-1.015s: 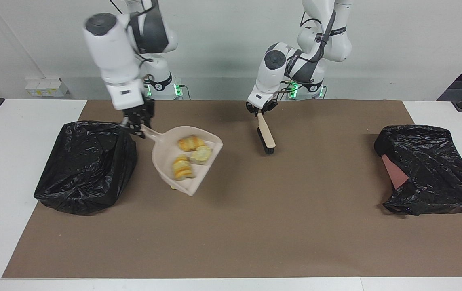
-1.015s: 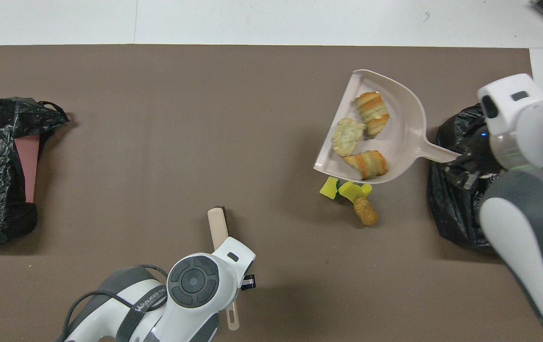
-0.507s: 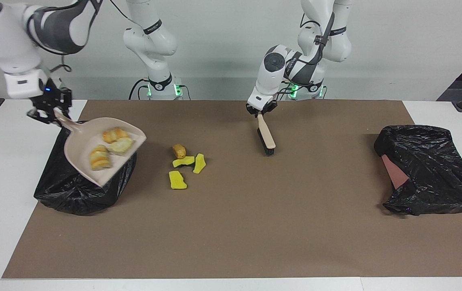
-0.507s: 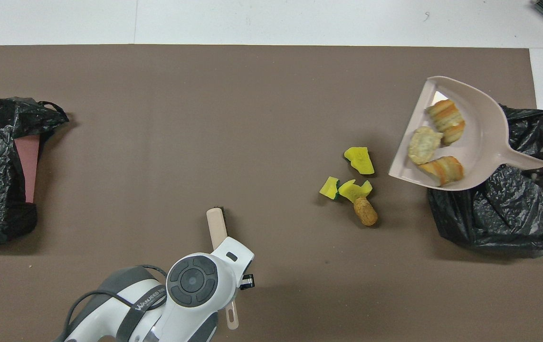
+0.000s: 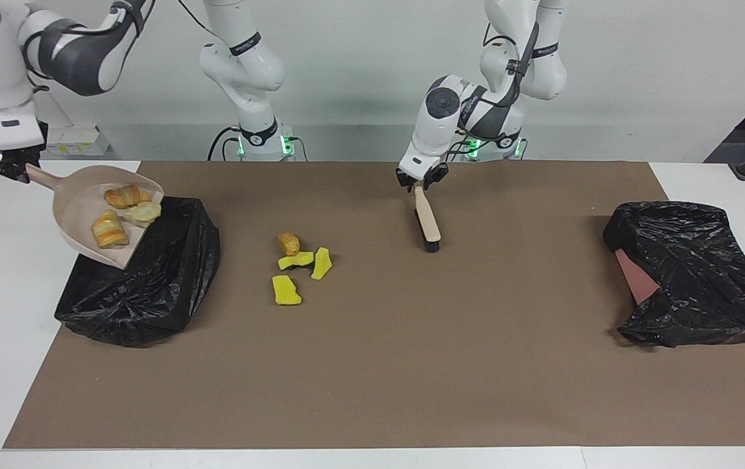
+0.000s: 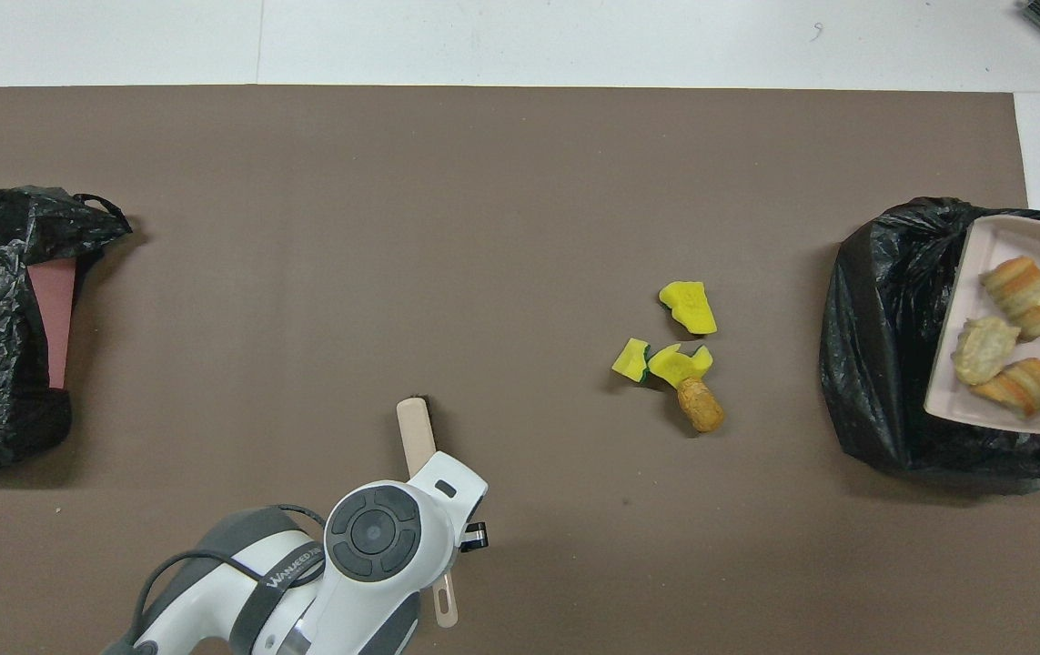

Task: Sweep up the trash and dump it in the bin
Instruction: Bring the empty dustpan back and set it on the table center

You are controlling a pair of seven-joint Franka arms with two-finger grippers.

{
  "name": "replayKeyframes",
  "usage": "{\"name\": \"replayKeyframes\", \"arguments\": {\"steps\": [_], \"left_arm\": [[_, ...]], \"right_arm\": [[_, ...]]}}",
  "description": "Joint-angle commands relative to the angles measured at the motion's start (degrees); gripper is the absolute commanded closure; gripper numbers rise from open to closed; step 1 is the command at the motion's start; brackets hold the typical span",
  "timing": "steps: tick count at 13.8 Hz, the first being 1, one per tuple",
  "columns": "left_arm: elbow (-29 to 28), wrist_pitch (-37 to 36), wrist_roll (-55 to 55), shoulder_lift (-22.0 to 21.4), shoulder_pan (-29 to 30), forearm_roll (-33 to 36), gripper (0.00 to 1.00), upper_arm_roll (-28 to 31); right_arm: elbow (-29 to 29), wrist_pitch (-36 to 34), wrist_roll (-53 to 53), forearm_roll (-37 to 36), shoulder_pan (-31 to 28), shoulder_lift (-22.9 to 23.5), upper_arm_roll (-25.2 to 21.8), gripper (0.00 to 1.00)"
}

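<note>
Three bread lumps (image 5: 118,212) ride your dustpan (image 5: 79,215), right fingers (image 5: 10,170) pinching its handle over the bin (image 5: 150,286). Left fingers (image 5: 419,184): around the brush (image 5: 427,221), grip unclear.

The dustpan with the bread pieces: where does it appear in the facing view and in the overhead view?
Facing view: dustpan at the upper left, raised over the black bin bag, its handle at the right gripper.
Overhead view: at the right edge, partly cut off, over the same bag.
Shared landmark: the yellow sponge scraps on the brown mat.
</note>
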Motion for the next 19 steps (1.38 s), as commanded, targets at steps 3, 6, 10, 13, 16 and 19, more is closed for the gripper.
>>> {"name": "replayKeyframes", "arguments": {"steps": [3, 6, 10, 13, 16, 19], "left_arm": [[5.15, -0.51, 2.5, 0.72, 7.93, 2.94, 0.0, 0.31], [9.1, -3.14, 9.7, 0.98, 14.78, 3.48, 0.0, 0.4], [16.05, -10.16, 19.71, 1.95, 24.18, 3.48, 0.0, 0.4], [20.88, -14.21, 27.97, 2.12, 29.46, 3.48, 0.0, 0.48], [28.07, -20.43, 33.95, 2.65, 33.95, 3.66, 0.0, 0.48], [33.98, -25.55, 38.46, 3.79, 36.42, 6.89, 0.0, 0.48]], "right_arm": [[-3.88, 1.78, 0.75, -12.17, 4.59, -0.76, 0.31, 1.0], [-3.71, -1.02, 1.2, -20.88, 8.28, -0.85, 0.31, 1.0], [-2.57, -3.3, 2.51, -22.75, 8.64, -4.45, 0.57, 1.0], [0.5, -12.17, 12.94, -20.13, 11.62, -7.35, 3.19, 1.0], [0.95, -18.58, 31.45, -10.83, 11.98, -8.76, 10.04, 1.0], [0.6, -19.66, 54.92, 5.68, 12.59, -9.29, 12.96, 1.0]]}}
